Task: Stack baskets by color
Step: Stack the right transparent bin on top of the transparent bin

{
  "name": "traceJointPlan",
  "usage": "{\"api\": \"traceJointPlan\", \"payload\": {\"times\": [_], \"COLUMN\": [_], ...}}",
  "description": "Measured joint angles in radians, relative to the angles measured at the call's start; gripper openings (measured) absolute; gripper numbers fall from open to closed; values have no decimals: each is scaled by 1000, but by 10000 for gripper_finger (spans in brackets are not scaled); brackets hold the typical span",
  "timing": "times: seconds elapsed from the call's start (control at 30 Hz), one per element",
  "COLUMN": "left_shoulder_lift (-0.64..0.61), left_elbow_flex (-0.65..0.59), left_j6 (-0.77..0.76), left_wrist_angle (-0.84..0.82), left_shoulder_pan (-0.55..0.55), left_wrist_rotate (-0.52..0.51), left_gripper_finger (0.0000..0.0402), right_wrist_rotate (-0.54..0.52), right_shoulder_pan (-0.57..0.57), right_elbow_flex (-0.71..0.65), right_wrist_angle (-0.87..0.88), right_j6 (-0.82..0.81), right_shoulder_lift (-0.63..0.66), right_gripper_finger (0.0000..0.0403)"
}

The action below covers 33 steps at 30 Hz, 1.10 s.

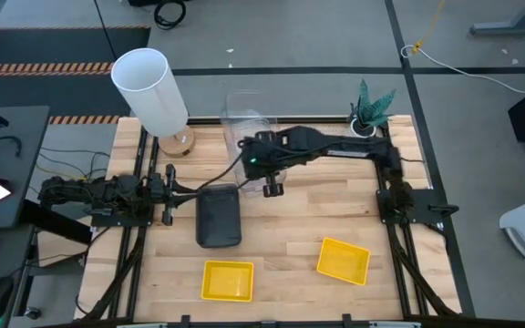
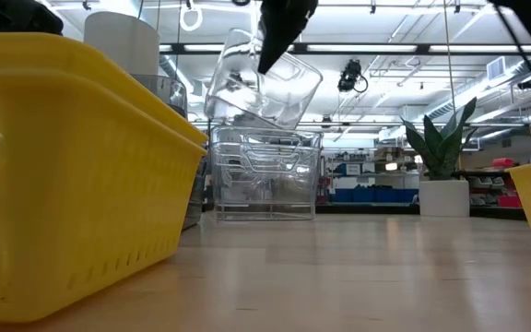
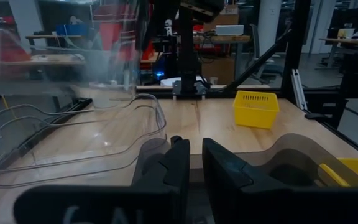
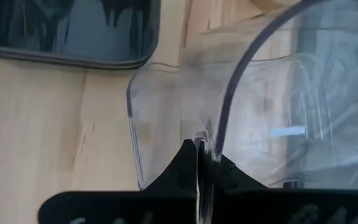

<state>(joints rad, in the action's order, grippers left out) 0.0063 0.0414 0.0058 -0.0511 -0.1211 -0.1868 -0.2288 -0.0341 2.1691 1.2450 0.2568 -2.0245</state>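
My right gripper [image 2: 267, 57] hangs over the table's far middle, shut on a clear basket [image 2: 267, 88] that tilts just above a stack of clear baskets [image 2: 264, 180] resting on their bottoms on the table. The dark grey basket [image 1: 219, 217] lies on the table at centre. Two yellow baskets [image 1: 227, 280] [image 1: 344, 260] sit apart near the front edge. My left gripper [image 3: 195, 167] waits level at the table's left, its fingers a narrow gap apart with nothing between them. My right gripper pinches the clear basket's thin upper wall at its rim [image 4: 211, 140] between its two fingers. The fingers slant down from above. The basket hangs tilted below them, over the clear stack [image 4: 328, 93]. Whether its low end touches the stack I cannot tell.
A tall white cylinder [image 1: 150, 87] stands at the far left corner and a small potted plant [image 1: 370, 109] at the far right. Bare wood lies between the grey basket and the right arm's base [image 1: 408, 200].
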Motion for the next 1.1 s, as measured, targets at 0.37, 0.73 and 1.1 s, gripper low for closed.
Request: {"api": "traceJointPlan", "payload": {"times": [0.37, 0.73, 1.1], "left_shoulder_lift": [0, 1, 11], "left_elbow_flex": [0, 0, 0], "left_j6": [-74, -95, -105], "left_wrist_angle": [-4, -6, -6], "left_shoulder_pan": [0, 0, 0], "left_wrist_rotate": [7, 8, 8], "left_gripper_finger": [50, 50, 52], "right_wrist_rotate": [21, 162, 193], "right_shoulder_pan": [1, 5, -15], "right_elbow_flex": [160, 149, 149], "right_wrist_angle": [215, 230, 248], "right_j6": [30, -17, -15], "right_shoulder_lift": [-168, -213, -286], "right_gripper_finger": [0, 0, 29]}}
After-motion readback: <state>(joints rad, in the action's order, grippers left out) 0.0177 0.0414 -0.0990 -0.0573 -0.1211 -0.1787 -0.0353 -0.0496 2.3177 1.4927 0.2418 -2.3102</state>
